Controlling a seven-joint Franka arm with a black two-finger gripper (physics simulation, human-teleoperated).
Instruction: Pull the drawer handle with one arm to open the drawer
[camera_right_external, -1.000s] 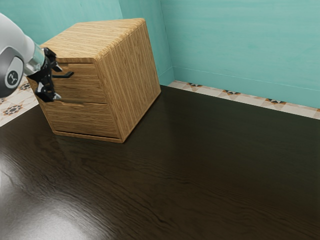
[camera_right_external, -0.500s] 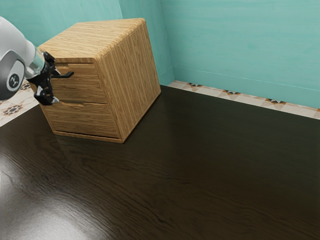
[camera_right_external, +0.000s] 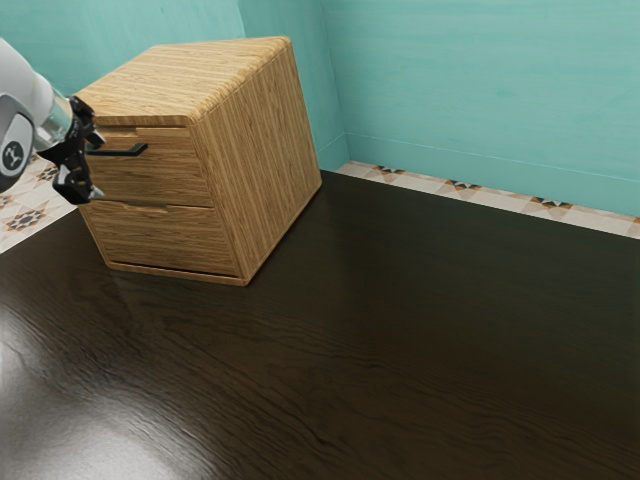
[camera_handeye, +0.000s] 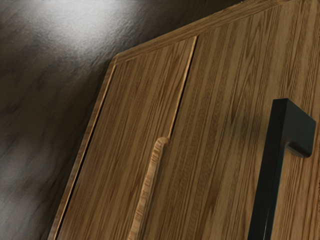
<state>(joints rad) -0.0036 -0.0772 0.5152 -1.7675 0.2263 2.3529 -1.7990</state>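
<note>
A light wooden cabinet (camera_right_external: 240, 130) with two drawers stands at the back of the exterior view's left. The top drawer (camera_right_external: 165, 170) carries a black bar handle (camera_right_external: 125, 151) and looks flush with the cabinet front. My black gripper (camera_right_external: 85, 160) is open just off the handle's outer end, at the cabinet's front corner, fingers spread one above the other and holding nothing. In the wrist view the handle (camera_handeye: 277, 170) runs close by on the top drawer front (camera_handeye: 225, 125), beside the lower drawer (camera_handeye: 130, 130) with its wooden lip (camera_handeye: 150, 185).
The cabinet sits on a dark glossy wooden table (camera_right_external: 400, 330) that stretches wide toward the exterior view's right. Turquoise walls (camera_right_external: 480, 80) rise behind, with patterned floor tiles (camera_right_external: 460, 187) along their base.
My hand has drawn back toward the exterior view's left, away from the drawer front. Handle and drawer have not moved.
</note>
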